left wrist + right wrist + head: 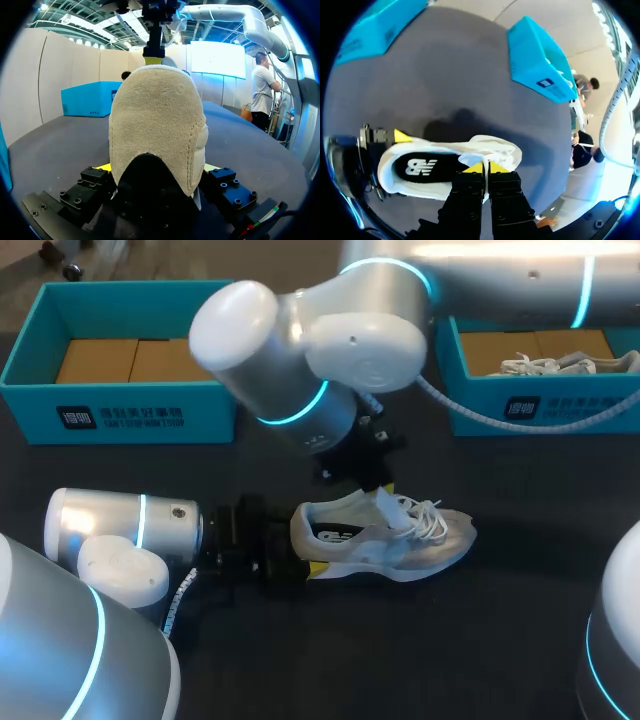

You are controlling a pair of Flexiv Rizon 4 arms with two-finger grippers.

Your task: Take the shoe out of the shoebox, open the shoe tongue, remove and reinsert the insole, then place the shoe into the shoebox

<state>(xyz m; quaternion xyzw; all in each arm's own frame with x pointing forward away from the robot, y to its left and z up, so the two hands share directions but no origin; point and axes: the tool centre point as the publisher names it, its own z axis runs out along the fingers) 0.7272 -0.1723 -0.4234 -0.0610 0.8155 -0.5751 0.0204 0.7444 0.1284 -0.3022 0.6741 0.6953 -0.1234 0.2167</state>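
The shoe [385,540] is seen lying on its sole near the middle of the bench [450,640], with the heel turned toward the left edge and the toe toward the right edge. The heel is set between the fingers of the left tool [156,167], which is closed on it: a yellow tip is pressed against each side of the heel. The right tool [485,168] is held directly above the shoe's opening, and its two yellow tips are drawn almost together, pinching the white tongue [385,502], which is lifted upright from the laces. The dark insole [420,167] is seen inside the shoe, behind the pinched tongue. Two blue shoeboxes are placed along the far edge, well apart from the shoe: the left shoebox [120,415] at the far left and the right shoebox [540,405] at the far right.
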